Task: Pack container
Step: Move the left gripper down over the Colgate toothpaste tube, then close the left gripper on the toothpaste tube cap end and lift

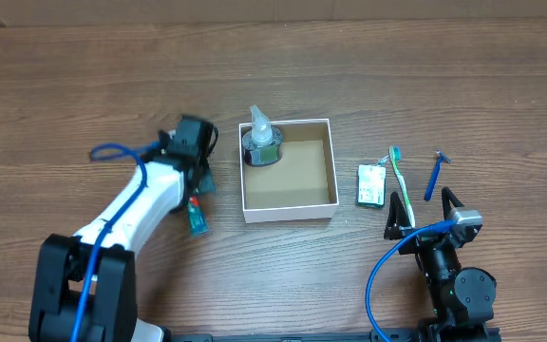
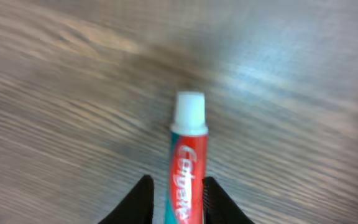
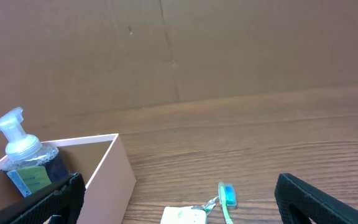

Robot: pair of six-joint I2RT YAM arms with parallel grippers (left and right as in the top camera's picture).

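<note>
One toothpaste tube (image 2: 189, 143) is clamped in the left gripper (image 2: 178, 183) just left of the container (image 1: 302, 176) at mid-table, while the right gripper (image 1: 424, 211) is held wide open, near right.

Wooden table (image 1: 349, 66), seen from overhead; brown cardboard wall (image 3: 229, 50) behind it in the right wrist view. Pump bottle (image 1: 261, 141): upright, clear, with a white pump head, dark blue contents and a green label. Toothpaste (image 2: 188, 168): red tube with a white cap and white lettering along its length; in the overhead view it lies left of the bottle, well apart from it. Packet (image 1: 372, 185): green and white, flat on the table at right. Toothbrush (image 1: 402, 185): just right of the packet, its teal head toward the far edge. Razor (image 1: 435, 176): blue, right of the toothbrush, slightly tilted.
</note>
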